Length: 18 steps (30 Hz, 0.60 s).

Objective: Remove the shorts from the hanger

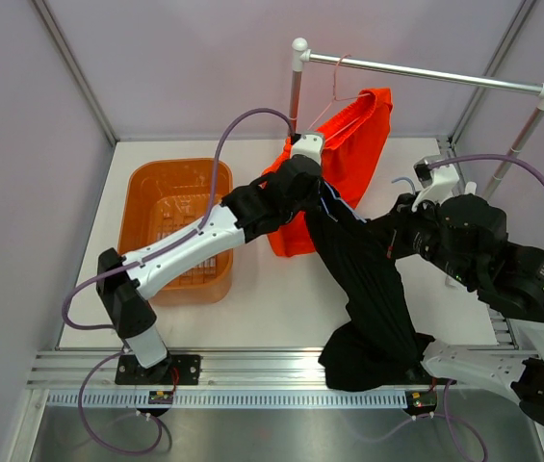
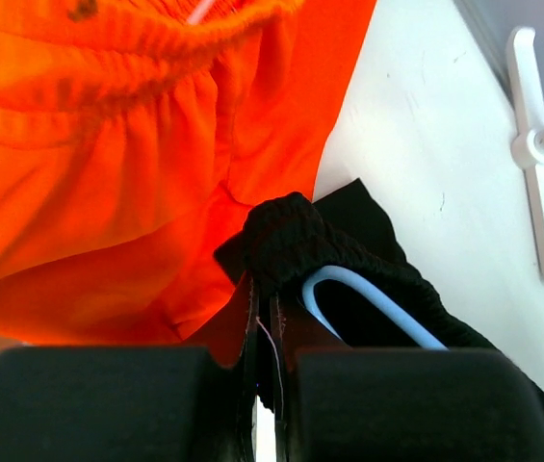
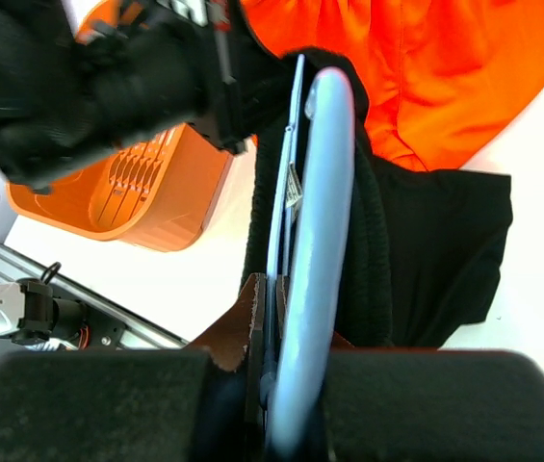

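Note:
The black shorts [image 1: 373, 298] stretch from my left gripper [image 1: 320, 195] down to the table's front edge. In the left wrist view my left gripper [image 2: 264, 294] is shut on the black shorts' waistband [image 2: 291, 226], beside a light blue hanger [image 2: 373, 300]. My right gripper [image 3: 286, 289] is shut on the light blue hanger [image 3: 315, 212], which still sits inside the black shorts [image 3: 435, 250]. It is at the right in the top view [image 1: 395, 234]. The orange-red shorts [image 1: 353, 144] hang on a pink hanger [image 1: 334, 96] from the rack bar; they also show in the wrist views [image 2: 108, 192] [image 3: 445, 77].
An orange basket [image 1: 146, 197] stands on the table at the left, also in the right wrist view [image 3: 146, 207]. The metal rack [image 1: 426, 72] crosses the back, with its white foot [image 2: 536, 154] on the table. The aluminium rail [image 1: 252, 371] runs along the front edge.

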### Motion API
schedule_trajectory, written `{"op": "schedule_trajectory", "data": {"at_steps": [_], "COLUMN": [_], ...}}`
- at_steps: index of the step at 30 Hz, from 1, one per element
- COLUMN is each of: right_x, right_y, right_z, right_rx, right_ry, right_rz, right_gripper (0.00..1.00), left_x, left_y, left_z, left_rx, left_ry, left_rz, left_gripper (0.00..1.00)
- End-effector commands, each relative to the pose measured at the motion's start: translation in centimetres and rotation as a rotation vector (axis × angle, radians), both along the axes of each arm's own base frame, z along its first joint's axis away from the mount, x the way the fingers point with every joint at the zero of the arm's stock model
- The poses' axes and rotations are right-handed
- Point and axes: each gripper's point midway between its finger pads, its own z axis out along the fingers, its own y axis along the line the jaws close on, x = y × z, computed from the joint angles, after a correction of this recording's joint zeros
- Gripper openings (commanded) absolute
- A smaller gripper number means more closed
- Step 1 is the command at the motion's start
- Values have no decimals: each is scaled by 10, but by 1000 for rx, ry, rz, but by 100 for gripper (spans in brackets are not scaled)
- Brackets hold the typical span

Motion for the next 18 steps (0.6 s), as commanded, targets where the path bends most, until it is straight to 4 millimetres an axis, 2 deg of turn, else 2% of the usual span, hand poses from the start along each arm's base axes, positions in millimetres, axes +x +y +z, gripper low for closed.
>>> {"op": "schedule_trajectory", "data": {"at_steps": [1, 5, 6, 7, 9, 10, 12, 15, 16, 17, 18], "right_x": [-16, -14, -13, -12, -6, -4, 3, 17, 25, 28, 33], "right_y": [-3, -6, -7, -8, -12, -13, -19, -24, -26, -27, -24], "right_z": [10, 14, 15, 15, 16, 18, 19, 21, 21, 21, 21], "right_rx": [43, 48, 51, 49, 49, 49, 40, 13, -3, -11, -21], "right_ry": [-7, -25, -30, -34, -48, -57, -79, -108, -119, -124, -125], "right_rz": [45, 31, 23, 16, -24, -37, -88, -160, -199, -217, -226], "right_gripper": [0, 0, 0, 0, 0, 0, 0, 0, 0, 0, 0], "left_x": [18, 14, 11, 6, -6, -13, -38, -82, -108, -125, -140], "left_y": [-2, -6, -7, -7, -10, -12, -22, -40, -48, -53, -54], "left_z": [2, -7, -2, -8, 6, 4, 16, 21, 28, 32, 44], "left_rx": [-14, -23, -41, -38, -62, -64, -75, -55, -57, -59, -75], "left_ry": [-32, -17, -23, -13, -40, -41, -61, -93, -122, -138, -169], "left_rz": [21, -5, -19, -38, -74, -98, -183, -320, -398, -446, -490], "left_gripper": [0, 0, 0, 0, 0, 0, 0, 0, 0, 0, 0]}}
